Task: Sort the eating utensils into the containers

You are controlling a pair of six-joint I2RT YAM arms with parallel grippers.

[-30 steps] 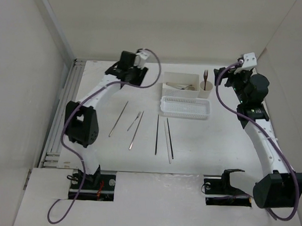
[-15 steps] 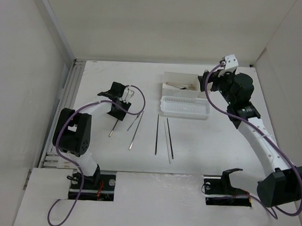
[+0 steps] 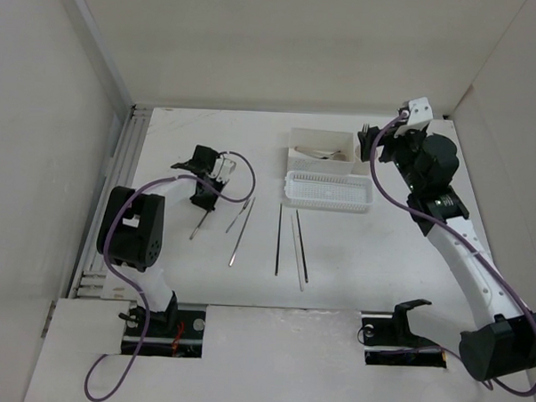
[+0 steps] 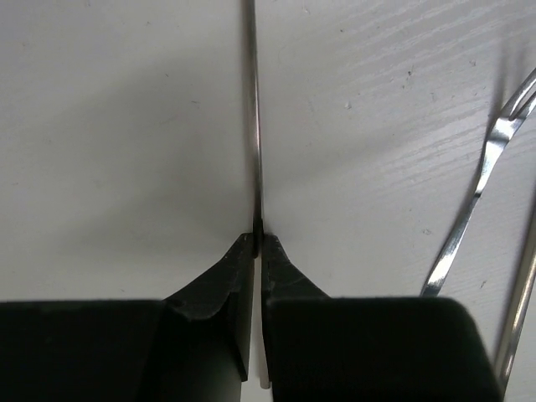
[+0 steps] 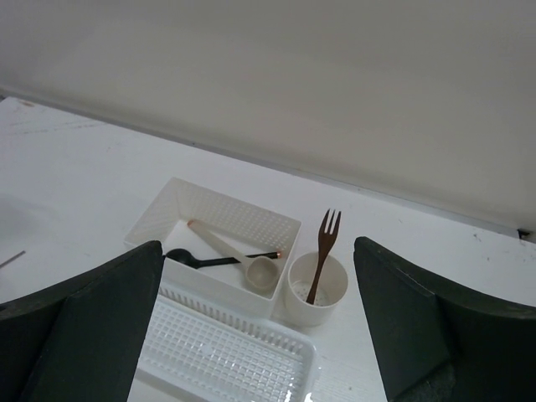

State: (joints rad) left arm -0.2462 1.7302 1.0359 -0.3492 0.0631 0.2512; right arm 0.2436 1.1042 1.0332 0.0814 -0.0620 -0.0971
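Note:
My left gripper [image 4: 258, 241] [image 3: 204, 196] is down at the table, shut on the middle of a thin silvery chopstick [image 4: 253, 100] [image 3: 196, 226]. A silvery utensil [image 4: 473, 201] lies just to its right. My right gripper [image 5: 258, 251] [image 3: 370, 145] hangs open and empty above the containers. The deep white box [image 5: 251, 219] [image 3: 322, 137] holds a black spoon [image 5: 197, 260] and a cream spoon [image 5: 243, 258]. A brown fork [image 5: 322, 251] stands in the small cream cup [image 5: 314, 314]. In front of them the low perforated tray [image 5: 218, 352] [image 3: 329, 191] has nothing in it.
More chopsticks lie mid-table: a silvery one [image 3: 242, 234], a dark one [image 3: 278, 239], a pale one [image 3: 296, 251] and another dark one [image 3: 302, 247]. White walls close in the back and sides. A metal rail [image 3: 107, 221] runs along the left edge.
The left arm came back from the far side to the leftmost chopstick, and its jaws closed on that chopstick's middle. The right arm swung over the containers, staying open.

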